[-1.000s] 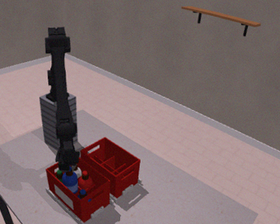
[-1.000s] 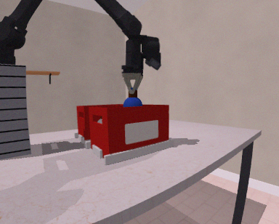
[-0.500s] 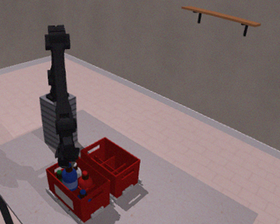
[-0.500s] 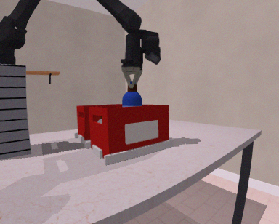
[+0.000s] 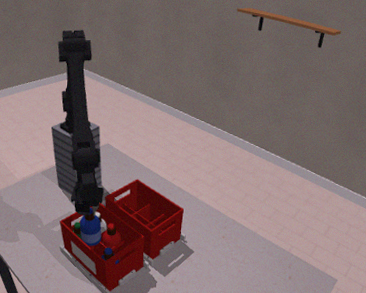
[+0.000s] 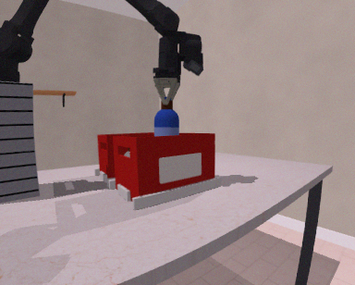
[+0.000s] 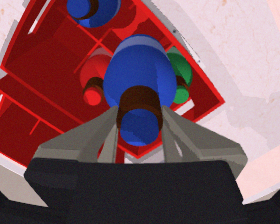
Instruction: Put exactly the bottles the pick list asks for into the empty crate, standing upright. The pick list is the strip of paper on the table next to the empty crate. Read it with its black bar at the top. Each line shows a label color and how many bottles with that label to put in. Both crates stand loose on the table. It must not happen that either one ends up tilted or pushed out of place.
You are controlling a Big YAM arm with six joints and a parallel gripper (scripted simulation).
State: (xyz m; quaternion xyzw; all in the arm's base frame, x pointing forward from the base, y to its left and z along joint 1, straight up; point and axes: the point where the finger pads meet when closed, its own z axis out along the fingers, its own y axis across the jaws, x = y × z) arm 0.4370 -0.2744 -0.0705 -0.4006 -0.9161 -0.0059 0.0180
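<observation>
My gripper (image 6: 166, 98) is shut on the neck of a blue-label bottle (image 6: 166, 123) and holds it upright, partly raised out of the full red crate (image 6: 164, 163). The wrist view shows the gripper (image 7: 140, 136) around the blue cap, with the blue bottle (image 7: 139, 77) below it. In that crate a red-label bottle (image 7: 95, 78), a green-label bottle (image 7: 180, 77) and another blue-label bottle (image 7: 94, 2) stand. The empty red crate (image 5: 144, 215) stands right beside the full crate (image 5: 101, 250). The pick list is not legible in any view.
The arm's grey ribbed base (image 5: 75, 156) stands behind the crates. A wooden shelf (image 5: 288, 21) hangs on the far wall. The table's edge and a leg (image 6: 309, 231) are at the right in the exterior view.
</observation>
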